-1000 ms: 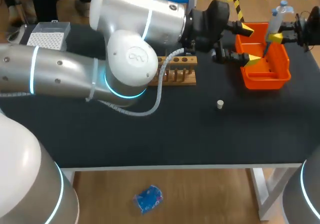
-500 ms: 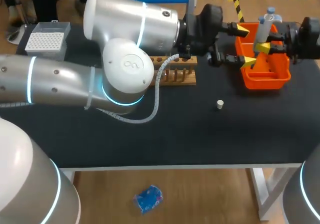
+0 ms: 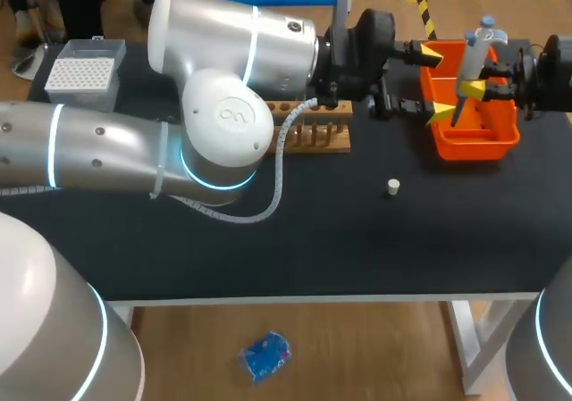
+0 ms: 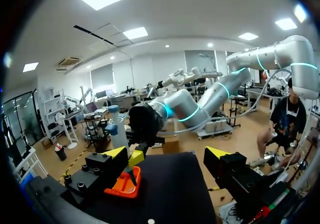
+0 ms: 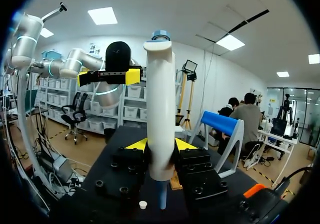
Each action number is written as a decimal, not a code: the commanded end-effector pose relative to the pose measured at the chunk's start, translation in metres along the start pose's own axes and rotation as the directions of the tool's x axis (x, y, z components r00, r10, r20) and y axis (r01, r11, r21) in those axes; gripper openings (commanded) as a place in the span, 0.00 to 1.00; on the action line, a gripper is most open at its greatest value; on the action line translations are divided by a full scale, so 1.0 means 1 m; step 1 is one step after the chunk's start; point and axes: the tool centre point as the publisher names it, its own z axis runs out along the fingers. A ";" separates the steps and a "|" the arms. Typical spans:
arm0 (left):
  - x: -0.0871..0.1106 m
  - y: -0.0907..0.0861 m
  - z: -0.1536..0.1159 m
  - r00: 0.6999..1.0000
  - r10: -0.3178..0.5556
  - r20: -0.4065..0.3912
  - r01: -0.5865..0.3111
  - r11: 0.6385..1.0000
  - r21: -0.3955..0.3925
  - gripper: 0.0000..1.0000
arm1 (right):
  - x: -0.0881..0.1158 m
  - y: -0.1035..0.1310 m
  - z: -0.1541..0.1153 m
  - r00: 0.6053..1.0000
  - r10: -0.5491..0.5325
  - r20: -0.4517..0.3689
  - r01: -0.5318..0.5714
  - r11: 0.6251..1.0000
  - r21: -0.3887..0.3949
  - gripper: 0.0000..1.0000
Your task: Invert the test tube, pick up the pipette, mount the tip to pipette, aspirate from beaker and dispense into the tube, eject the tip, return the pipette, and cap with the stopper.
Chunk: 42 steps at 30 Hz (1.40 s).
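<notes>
Pipette (image 3: pixel 471 69), likely light, stiff, slick plastic, stands clamped mid-barrel in right tool (image 3: pixel 475 85) over orange bin (image 3: pixel 502 135) at tabletop's (image 3: pixel 313 240) far right corner; left tool (image 3: pixel 437 82) gapes apart, empty.

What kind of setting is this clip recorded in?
Looks like a mock wet-lab bench for robot pipetting: a pipette over an orange tray, a wooden test tube rack and a box of pipette tips on a black table.

The pipette (image 3: pixel 474 48) is pale grey-white with a blue cap; the bin (image 3: pixel 490 138) at far right is bright orange; the table (image 3: pixel 357 249) is matte black; the rack (image 3: pixel 319 138) is tan wood; the stopper (image 3: pixel 393 186) is white; the left arm (image 3: pixel 98 146) is silver-white with cyan glowing rings.
</notes>
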 end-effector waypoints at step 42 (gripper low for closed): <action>0.010 0.058 -0.038 0.989 -0.032 0.143 0.021 0.997 0.073 1.00 | 0.094 0.000 0.107 0.977 -0.006 -0.213 -0.027 0.988 -0.153 0.00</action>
